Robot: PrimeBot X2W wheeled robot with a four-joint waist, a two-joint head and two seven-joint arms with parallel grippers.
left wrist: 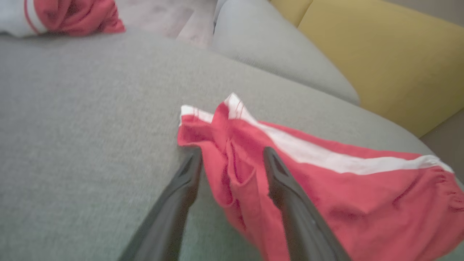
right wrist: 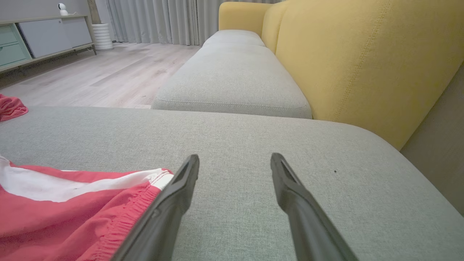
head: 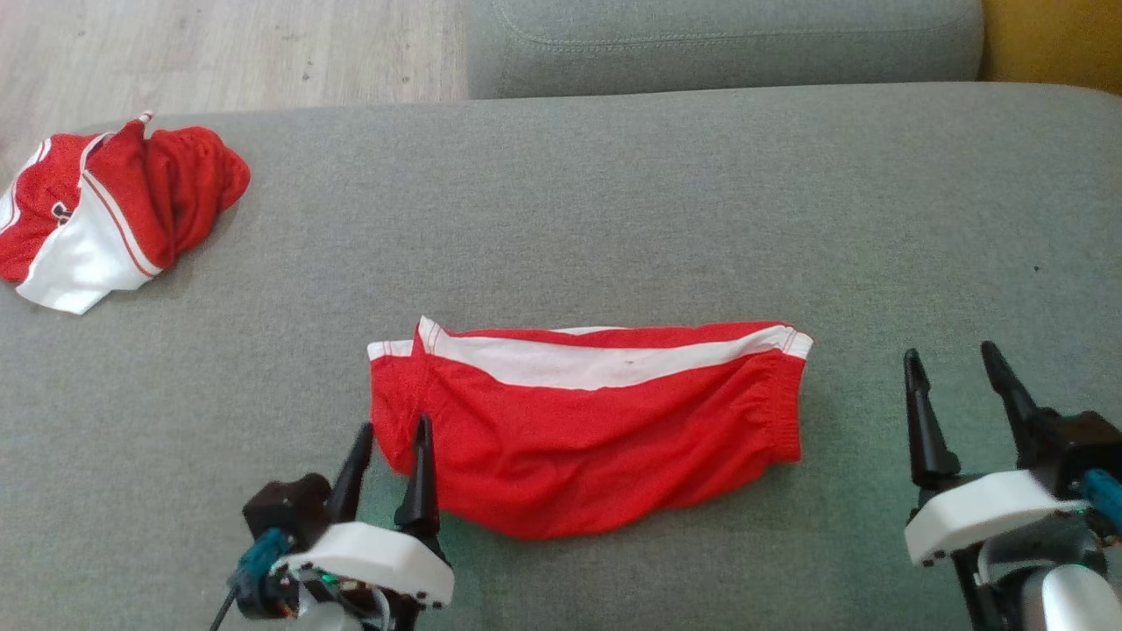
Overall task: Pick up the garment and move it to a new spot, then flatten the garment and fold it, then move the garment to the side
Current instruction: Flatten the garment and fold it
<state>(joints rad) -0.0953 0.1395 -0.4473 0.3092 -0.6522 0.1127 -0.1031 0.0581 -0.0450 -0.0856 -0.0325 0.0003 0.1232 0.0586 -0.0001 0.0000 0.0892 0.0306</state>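
Note:
The garment is a pair of red shorts with a white side stripe, lying folded lengthwise in the middle of the grey cushion. My left gripper is open at the garment's lower left corner. In the left wrist view, a rumpled fold of the garment lies between the spread fingers of the left gripper, and nothing is pinched. My right gripper stands open over bare cushion, a little to the right of the elastic waistband. In the right wrist view, the right gripper has the garment at its lower left.
A second red and white garment lies crumpled at the cushion's far left. Another grey seat cushion adjoins at the back, with a yellow backrest on the right. Wooden floor lies beyond the far left edge.

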